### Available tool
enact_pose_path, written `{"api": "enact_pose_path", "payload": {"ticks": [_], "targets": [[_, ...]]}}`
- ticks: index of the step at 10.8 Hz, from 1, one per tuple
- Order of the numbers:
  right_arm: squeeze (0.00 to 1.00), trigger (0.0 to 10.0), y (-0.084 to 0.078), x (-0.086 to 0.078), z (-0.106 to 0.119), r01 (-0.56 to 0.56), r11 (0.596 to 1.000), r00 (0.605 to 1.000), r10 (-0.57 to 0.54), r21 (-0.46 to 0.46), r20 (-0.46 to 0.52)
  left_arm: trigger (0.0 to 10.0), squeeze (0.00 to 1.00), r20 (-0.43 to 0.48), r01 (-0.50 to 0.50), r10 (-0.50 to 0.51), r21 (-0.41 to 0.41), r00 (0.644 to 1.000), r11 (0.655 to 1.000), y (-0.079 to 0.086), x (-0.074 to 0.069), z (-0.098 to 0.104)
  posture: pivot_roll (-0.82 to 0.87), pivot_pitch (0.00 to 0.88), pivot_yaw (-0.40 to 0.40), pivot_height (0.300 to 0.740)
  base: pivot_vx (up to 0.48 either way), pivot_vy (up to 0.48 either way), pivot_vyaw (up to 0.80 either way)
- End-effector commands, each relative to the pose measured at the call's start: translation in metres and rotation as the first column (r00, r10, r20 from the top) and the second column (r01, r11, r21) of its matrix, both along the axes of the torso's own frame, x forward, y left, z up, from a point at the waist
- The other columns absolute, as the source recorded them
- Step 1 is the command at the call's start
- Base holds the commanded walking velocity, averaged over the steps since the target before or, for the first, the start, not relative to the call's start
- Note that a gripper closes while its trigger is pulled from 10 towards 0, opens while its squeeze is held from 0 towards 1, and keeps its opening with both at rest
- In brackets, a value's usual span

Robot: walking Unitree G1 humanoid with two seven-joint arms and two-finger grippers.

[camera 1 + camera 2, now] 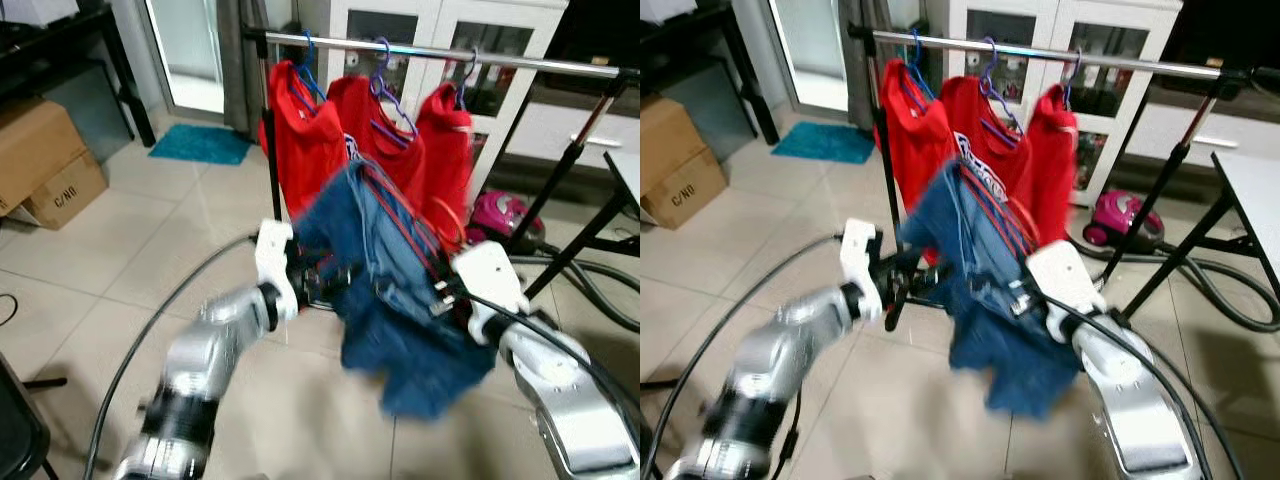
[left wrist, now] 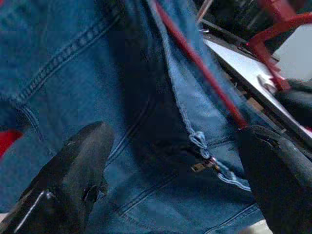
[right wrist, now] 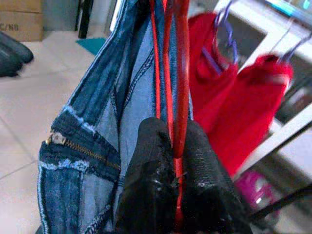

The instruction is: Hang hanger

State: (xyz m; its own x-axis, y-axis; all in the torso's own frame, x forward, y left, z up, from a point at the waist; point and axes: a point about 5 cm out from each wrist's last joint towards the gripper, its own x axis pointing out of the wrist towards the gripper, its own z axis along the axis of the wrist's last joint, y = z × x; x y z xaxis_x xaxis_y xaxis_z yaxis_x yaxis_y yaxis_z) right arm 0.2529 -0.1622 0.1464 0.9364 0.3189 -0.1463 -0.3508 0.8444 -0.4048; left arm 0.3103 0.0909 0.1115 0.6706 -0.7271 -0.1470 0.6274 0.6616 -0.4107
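A pair of blue jeans (image 1: 400, 290) hangs on a red hanger (image 3: 176, 73) in front of me, below the silver clothes rail (image 1: 440, 52). My right gripper (image 3: 175, 161) is shut on the red hanger's wires, beside the jeans' zip. My left gripper (image 2: 170, 170) is open, its fingers (image 2: 73, 170) spread on either side of the denim (image 2: 97, 73), at the jeans' left edge (image 1: 310, 275). Three red garments (image 1: 370, 130) hang on blue and purple hangers on the rail behind the jeans.
The rail stands on black legs (image 1: 560, 190) over a tiled floor. A pink vacuum cleaner (image 1: 505, 215) with a hose lies behind at the right. Cardboard boxes (image 1: 45, 160) sit at the left, a teal mat (image 1: 200, 143) by the door, white cabinets (image 1: 440, 30) behind.
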Motion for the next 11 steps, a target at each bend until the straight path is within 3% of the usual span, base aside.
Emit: {"api": "enact_pose_path", "payload": {"ticks": [1, 2, 4, 5, 6, 7, 8, 11], "targets": [[0.0, 10.0, 0.006, 0.0, 0.016, -0.016, 1.0, 0.997, 0.017, -0.008, 0.082, 10.0, 1.0, -0.016, -0.001, 0.001, -0.005, 1.0, 1.0, 0.001, 0.003, -0.002, -0.07, 0.0, 0.028, 0.74, 0.0, 0.0, 0.0], [0.0, 10.0, 0.01, 0.0, 0.023, -0.035, 0.999, 0.993, 0.038, -0.027, 0.108, 10.0, 1.0, -0.047, 0.01, -0.013, -0.066, 0.999, 0.998, -0.001, 0.01, -0.002, -0.07, 0.0, 0.032, 0.74, 0.0, 0.0, 0.0], [0.0, 10.0, 0.015, -0.003, 0.024, -0.061, 0.996, 0.991, 0.068, -0.063, 0.114, 10.0, 0.99, -0.01, 0.074, -0.075, -0.089, 0.997, 0.993, -0.01, 0.016, 0.004, -0.08, 0.0, 0.04, 0.74, 0.0, 0.0, 0.0], [0.0, 10.0, 0.016, -0.004, 0.024, -0.064, 0.996, 0.991, 0.071, -0.066, 0.112, 10.0, 0.42, -0.001, 0.088, -0.088, -0.07, 0.996, 0.994, -0.012, 0.018, 0.004, -0.08, 0.0, 0.042, 0.74, 0.0, 0.0, 0.0], [0.0, 10.0, 0.018, -0.004, 0.024, -0.069, 0.995, 0.991, 0.076, -0.071, 0.112, 9.1, 0.0, 0.012, 0.063, -0.062, -0.068, 0.998, 0.996, -0.011, 0.023, 0.005, -0.08, 0.0, 0.042, 0.74, 0.0, 0.0, 0.0], [0.0, 10.0, 0.018, -0.005, 0.024, -0.076, 0.994, 0.99, 0.085, -0.08, 0.11, 4.9, 0.0, 0.018, 0.057, -0.056, -0.102, 0.998, 0.993, -0.012, 0.027, 0.009, -0.08, 0.0, 0.039, 0.74, 0.0, 0.0, 0.0], [0.0, 10.0, 0.019, -0.005, 0.023, -0.082, 0.993, 0.99, 0.091, -0.086, 0.105, 0.0, 0.0, 0.004, 0.048, -0.047, -0.091, 0.999, 0.995, -0.012, 0.029, 0.007, -0.08, 0.0, 0.038, 0.74, 0.0, 0.0, 0.0], [0.0, 10.0, 0.021, -0.003, 0.024, -0.093, 0.991, 0.989, 0.103, -0.093, 0.106, 0.0, 0.0, -0.081, 0.022, -0.034, -0.136, 0.996, 0.99, -0.017, 0.029, -0.001, -0.08, 0.0, 0.039, 0.74, 0.0, 0.0, 0.0]]}}
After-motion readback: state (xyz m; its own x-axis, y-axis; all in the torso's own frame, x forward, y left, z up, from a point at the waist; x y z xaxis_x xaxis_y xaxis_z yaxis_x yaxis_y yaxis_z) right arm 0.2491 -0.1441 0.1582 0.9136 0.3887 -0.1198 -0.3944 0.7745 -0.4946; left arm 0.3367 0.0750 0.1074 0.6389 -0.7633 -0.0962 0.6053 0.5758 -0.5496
